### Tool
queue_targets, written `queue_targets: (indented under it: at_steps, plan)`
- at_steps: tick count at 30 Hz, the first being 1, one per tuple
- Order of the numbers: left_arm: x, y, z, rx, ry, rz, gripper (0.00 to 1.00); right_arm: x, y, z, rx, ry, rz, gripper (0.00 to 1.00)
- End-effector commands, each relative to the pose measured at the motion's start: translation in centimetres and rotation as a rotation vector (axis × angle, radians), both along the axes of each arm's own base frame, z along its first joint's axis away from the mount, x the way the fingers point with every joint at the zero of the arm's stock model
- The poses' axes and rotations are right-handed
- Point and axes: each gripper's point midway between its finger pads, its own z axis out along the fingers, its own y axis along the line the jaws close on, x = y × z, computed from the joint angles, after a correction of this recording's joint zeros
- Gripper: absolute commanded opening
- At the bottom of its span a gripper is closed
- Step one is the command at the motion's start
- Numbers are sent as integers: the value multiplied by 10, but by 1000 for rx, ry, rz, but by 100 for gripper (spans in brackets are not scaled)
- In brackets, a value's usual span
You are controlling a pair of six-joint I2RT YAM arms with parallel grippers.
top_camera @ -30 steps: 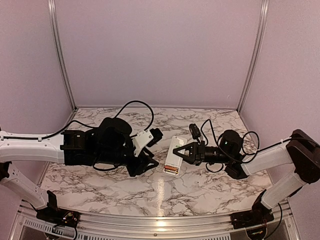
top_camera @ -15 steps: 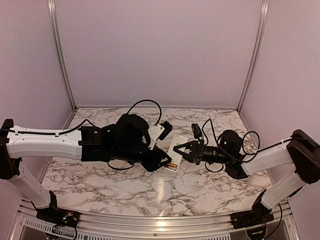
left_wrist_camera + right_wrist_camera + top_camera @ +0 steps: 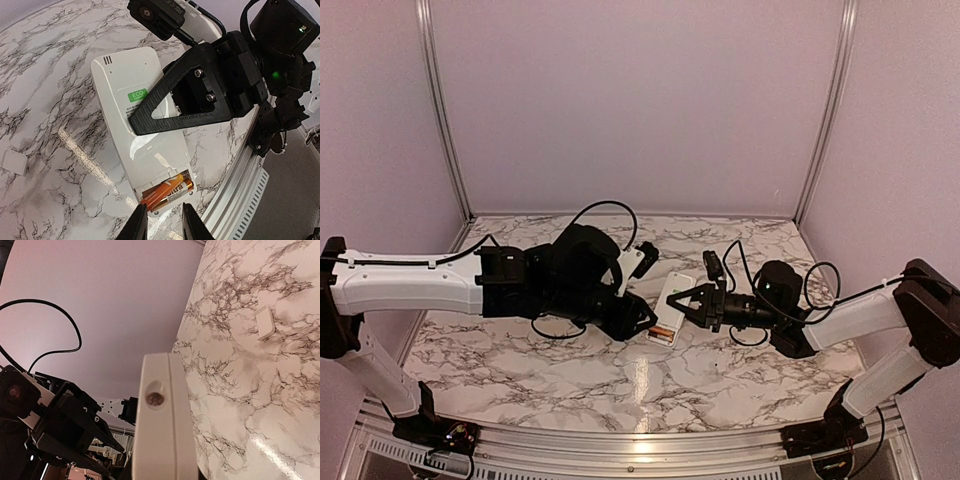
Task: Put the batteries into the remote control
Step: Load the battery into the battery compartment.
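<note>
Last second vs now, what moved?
The left gripper swung right and now sits open at the near end of the remote control, just short of the batteries showing at that end. Nothing was grasped or released. The right gripper stays clamped on the remote control, which barely shifted.

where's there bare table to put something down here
The table is barest along its near strip, between the remote control and the front rail. The far right corner by the wall is bare too. The centre is crowded: left gripper and right gripper both sit at the remote.
</note>
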Motion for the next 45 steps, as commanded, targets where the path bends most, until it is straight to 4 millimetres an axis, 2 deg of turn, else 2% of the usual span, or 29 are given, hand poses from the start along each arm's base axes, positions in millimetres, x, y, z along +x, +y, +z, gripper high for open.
queue_targets:
  at_steps: [1,6,9,17,29,33,45]
  plan:
    - [3,1,1,11,42,32,24,6,0,18,29,-32,-19,0]
    - [2,-5,-6,41,80,21,14,6,0,20,32,-34,-13,0]
    - [1,-5,-13,65,91,19,12,5,0,21,34,-37,-10,0]
    - [2,-2,-23,101,101,29,12,5,0,23,34,-43,-11,0]
    - [3,-2,-24,111,94,25,13,4,1,23,30,-47,-5,0]
    - [2,-4,-19,98,89,15,18,5,1,23,30,-47,-4,0]
    - [4,-3,-9,80,64,14,19,5,2,21,29,-46,0,0]
